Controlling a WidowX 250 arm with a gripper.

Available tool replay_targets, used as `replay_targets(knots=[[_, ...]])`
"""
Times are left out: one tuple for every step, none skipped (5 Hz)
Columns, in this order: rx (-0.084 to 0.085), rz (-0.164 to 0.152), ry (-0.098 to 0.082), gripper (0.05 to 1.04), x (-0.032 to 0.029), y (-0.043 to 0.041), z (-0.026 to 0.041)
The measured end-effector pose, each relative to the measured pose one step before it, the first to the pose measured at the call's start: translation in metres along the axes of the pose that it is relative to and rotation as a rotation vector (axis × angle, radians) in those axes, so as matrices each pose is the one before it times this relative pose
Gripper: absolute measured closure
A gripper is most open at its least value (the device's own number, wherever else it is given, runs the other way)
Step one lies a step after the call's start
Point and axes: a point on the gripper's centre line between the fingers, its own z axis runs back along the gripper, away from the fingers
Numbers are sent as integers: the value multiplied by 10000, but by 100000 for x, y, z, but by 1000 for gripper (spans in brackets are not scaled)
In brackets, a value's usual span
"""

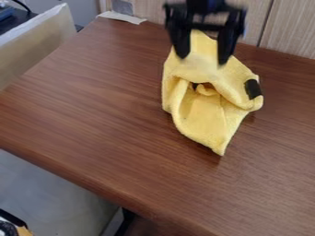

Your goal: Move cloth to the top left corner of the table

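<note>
The black gripper [203,59] hangs from the top edge, right of centre, its two fingers spread wide apart. Below and behind them lies the yellow cloth [200,117], crumpled on the brown table [92,106], with folds around a small hollow and a pointed end toward the front. A dark patch [252,89] marks the cloth's right side. The upper part of the cloth shows between the fingers; whether they touch it I cannot tell.
Wood-grain panels [289,27] stand behind the table's back edge. At its top left corner sits a whitish strip of tape [121,17]. A beige board [37,41] stands beyond the left edge.
</note>
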Motion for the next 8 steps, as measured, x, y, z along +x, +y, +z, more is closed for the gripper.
replay_targets(knots=[[255, -88, 377, 83, -1223, 1407, -2575], [90, -146, -56, 83, -206, 736, -1173], [47, 10, -336, 83, 204, 108, -508], [88, -115, -21, 83, -141, -39, -263], [197, 196, -14, 84, -535, 855, 288], [46, 495, -52, 84, 39, 1546, 101], [29, 1053, -146, 85, 660, 3260, 205], [281, 994, 72, 85, 884, 3473, 58]])
